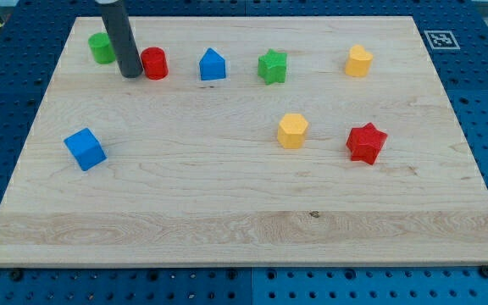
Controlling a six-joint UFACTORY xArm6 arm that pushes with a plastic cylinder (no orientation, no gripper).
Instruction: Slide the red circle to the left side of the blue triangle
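The red circle (154,63) stands near the view's top left on the wooden board (227,186). The blue triangle (213,64) sits a short way to its right, with a gap between them. My tip (130,74) rests on the board just left of the red circle, close to it or touching it; I cannot tell which. The dark rod rises from the tip toward the view's top edge.
A green circle (102,47) stands just left of the rod. A green star (272,66) and a yellow block (358,61) lie along the top. A blue cube (85,148) is at the left. Another yellow block (292,130) and a red star (366,142) are at the right.
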